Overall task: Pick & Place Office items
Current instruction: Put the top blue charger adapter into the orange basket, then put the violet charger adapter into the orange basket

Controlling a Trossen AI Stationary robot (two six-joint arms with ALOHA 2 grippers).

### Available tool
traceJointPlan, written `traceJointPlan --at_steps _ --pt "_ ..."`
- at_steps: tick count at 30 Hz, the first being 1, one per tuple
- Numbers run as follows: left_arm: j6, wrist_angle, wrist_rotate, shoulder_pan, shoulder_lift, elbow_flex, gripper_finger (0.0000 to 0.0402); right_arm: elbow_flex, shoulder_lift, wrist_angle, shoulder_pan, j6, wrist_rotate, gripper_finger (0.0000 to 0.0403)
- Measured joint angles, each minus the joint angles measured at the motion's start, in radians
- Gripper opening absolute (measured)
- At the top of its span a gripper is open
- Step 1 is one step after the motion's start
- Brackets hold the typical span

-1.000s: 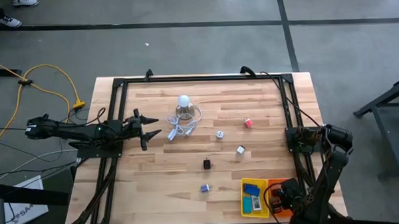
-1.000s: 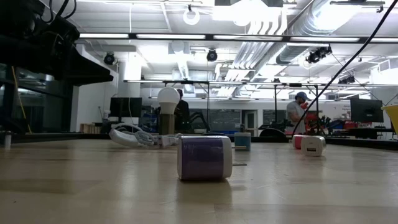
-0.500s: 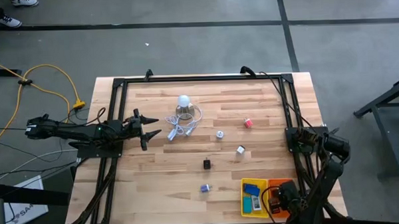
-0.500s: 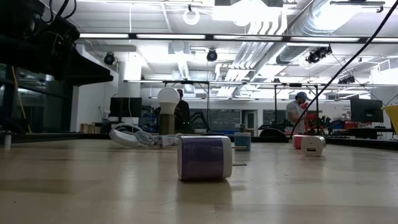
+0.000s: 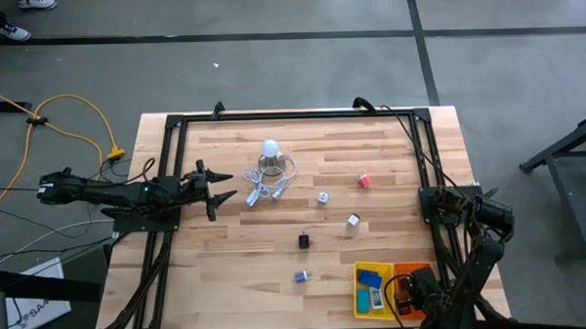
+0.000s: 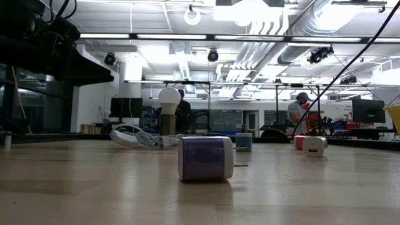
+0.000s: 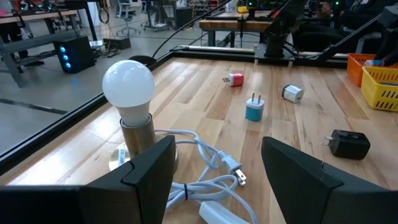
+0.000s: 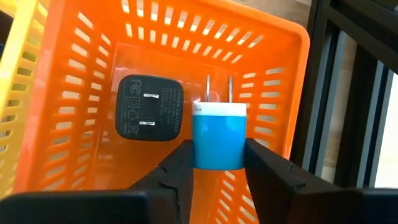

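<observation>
Orange mesh fills my right wrist view: the right pincer (image 8: pixel 219 163) hangs over the orange tray (image 8: pixel 74 130) at the lower right of the high view, its fingers (image 8: pixel 180 168) grasping a blue-and-white plug (image 8: pixel 219 142), beside a black plug (image 8: pixel 149 107) lying in the tray. My left pincer (image 5: pixel 216 187) waits released at the counter's (image 5: pixel 247 254) left edge, facing the white bulb (image 7: pixel 129 84) and cord (image 7: pixel 205 180).

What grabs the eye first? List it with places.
The right pincer over the orange tray at the table's near right corner, gripping a blue plug above a black plug. Next, the white bulb with its looped cord mid-table, in front of the open left pincer.
</observation>
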Motion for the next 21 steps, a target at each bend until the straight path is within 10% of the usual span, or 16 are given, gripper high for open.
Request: traceJointPlan --at_steps 21 --pt "0.0 0.0 0.0 0.0 0.0 0.0 0.023 0.0 -0.001 -0.001 0.0 0.004 0.004 0.0138"
